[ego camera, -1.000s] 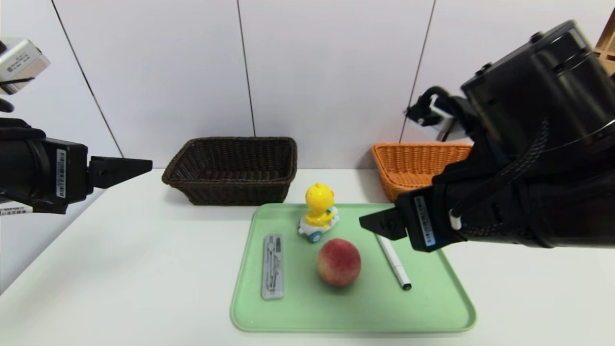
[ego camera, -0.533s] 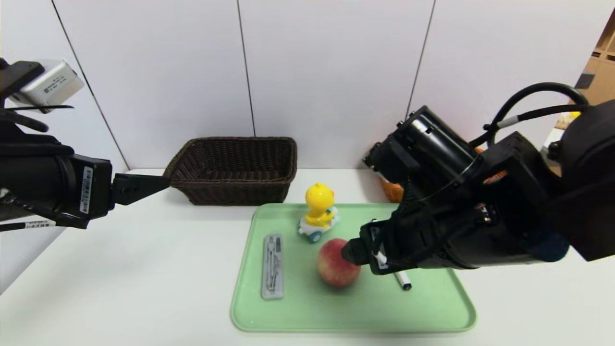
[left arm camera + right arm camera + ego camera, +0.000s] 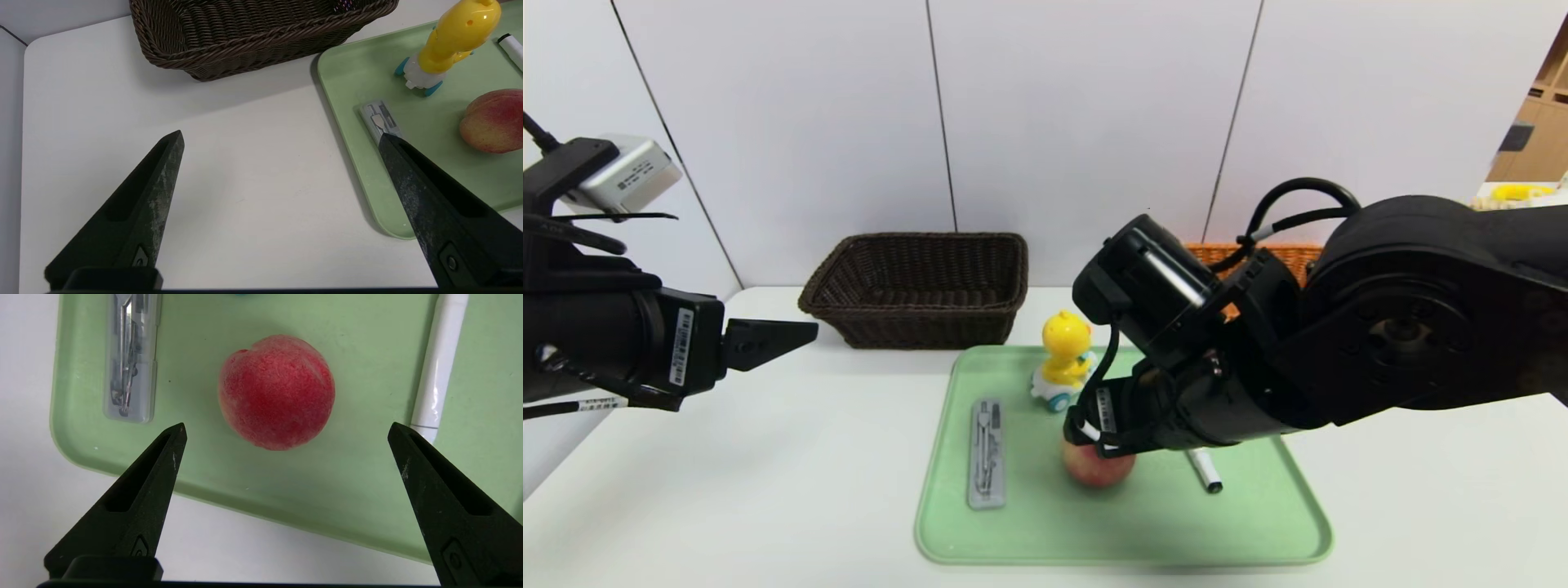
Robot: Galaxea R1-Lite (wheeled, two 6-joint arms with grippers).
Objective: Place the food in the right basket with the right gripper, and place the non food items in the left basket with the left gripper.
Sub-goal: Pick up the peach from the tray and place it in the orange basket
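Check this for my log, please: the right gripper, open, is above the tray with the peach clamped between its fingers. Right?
Not quite: the right gripper is open above the tray, but the peach is unheld, resting on it, as the right wrist view shows.

Right gripper (image 3: 287, 426) wide open over the green tray (image 3: 253, 477), jaws apart, nothing between the tips but tray surface in view; the peach (image 3: 277, 394), red with a paler yellowish patch on one side, sits on the tray just beyond the fingertips, untouched. Clear case (image 3: 130, 359) with metal compasses (image 3: 127, 355) inside lies flat on one side of the peach, near the tray rim; white pen (image 3: 439, 363) lies on the other side, partly hidden by one finger. White tabletop (image 3: 229, 543) shows past the rim.
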